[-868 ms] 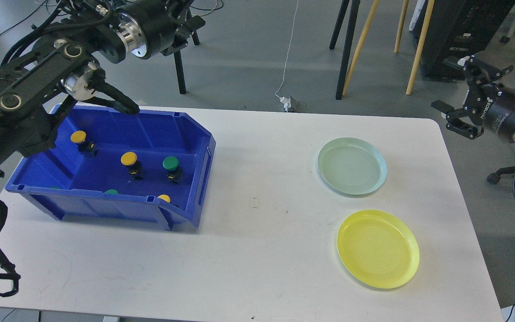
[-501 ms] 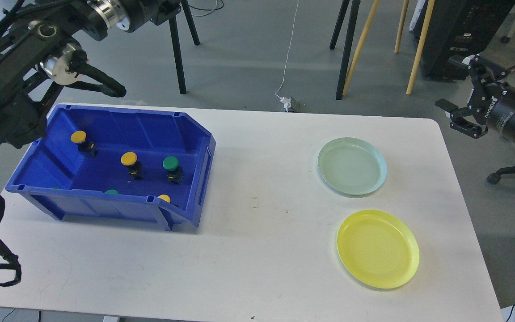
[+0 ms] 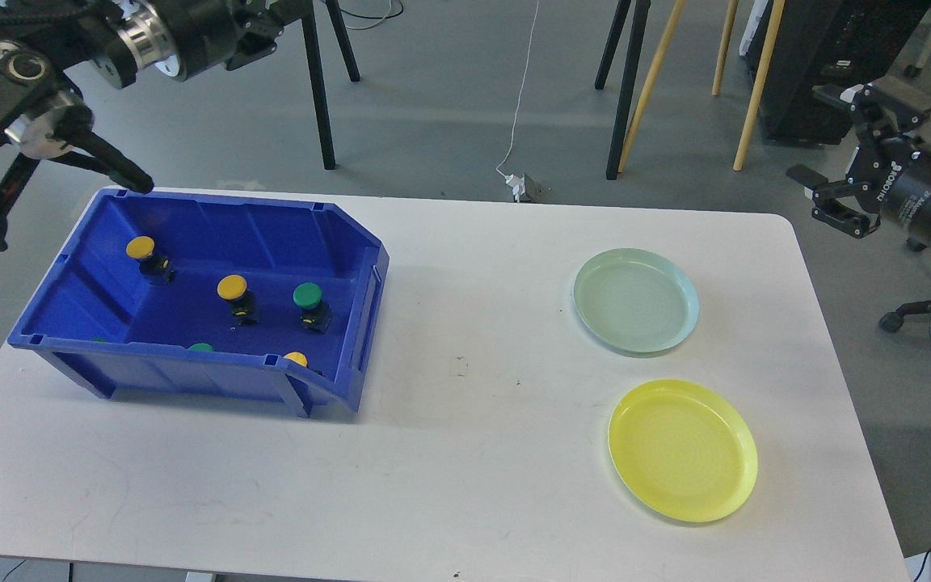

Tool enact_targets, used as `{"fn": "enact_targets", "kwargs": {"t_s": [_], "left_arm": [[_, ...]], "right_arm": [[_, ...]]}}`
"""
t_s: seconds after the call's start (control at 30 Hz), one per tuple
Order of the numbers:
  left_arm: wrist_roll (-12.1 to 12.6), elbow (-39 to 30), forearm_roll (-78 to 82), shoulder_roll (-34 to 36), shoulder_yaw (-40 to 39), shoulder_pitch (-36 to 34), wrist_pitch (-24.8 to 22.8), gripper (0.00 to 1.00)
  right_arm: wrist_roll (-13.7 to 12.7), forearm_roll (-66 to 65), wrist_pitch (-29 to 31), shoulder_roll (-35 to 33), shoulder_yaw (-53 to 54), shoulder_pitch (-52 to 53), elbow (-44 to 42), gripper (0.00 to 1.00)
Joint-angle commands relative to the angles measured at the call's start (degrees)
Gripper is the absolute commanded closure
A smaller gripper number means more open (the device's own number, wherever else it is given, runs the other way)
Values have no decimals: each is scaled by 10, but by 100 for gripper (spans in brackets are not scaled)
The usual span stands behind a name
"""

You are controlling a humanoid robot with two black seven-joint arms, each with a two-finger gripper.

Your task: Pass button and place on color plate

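A blue bin (image 3: 362,323) on the left of the white table holds several push buttons. Yellow-capped ones (image 3: 232,286) (image 3: 141,247) and a green-capped one (image 3: 307,295) stand in full view; others near the front wall are half hidden. A pale green plate (image 3: 636,301) and a yellow plate (image 3: 682,449) lie empty on the right. My left gripper (image 3: 270,23) is high above the far side of the bin at the top edge, dark and partly cut off. My right gripper (image 3: 837,158) hovers off the table's right far corner, open and empty.
Chair and easel legs (image 3: 625,89) stand on the floor behind the table. A black cabinet (image 3: 829,56) is at the back right. The table (image 3: 465,453) shows bare white surface between the bin and the plates.
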Motion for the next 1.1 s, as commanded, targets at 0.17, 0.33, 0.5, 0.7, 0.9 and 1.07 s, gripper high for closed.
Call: {"fn": "enact_targets", "kwargs": {"t_s": [0.17, 0.33, 0.5, 0.7, 0.9, 1.07], "left_arm": [[-9, -36, 26, 75, -7, 1, 15, 0], [-22, -36, 23, 66, -20, 1, 53, 0], [-218, -11, 13, 71, -33, 1, 47, 0], [-264, 19, -2, 43, -32, 15, 78, 0], [-264, 19, -104, 47, -38, 31, 87, 0], [-264, 18, -110, 55, -36, 32, 68, 1]], "right_arm": [[4, 0, 0, 4, 13, -3, -3, 0], [6, 0, 0, 4, 14, -3, -3, 0], [6, 0, 0, 4, 14, -3, -2, 0], [6, 0, 0, 4, 13, -3, -1, 0], [6, 0, 0, 14, 14, -3, -1, 0], [6, 0, 0, 20, 14, -3, -1, 0]]}}
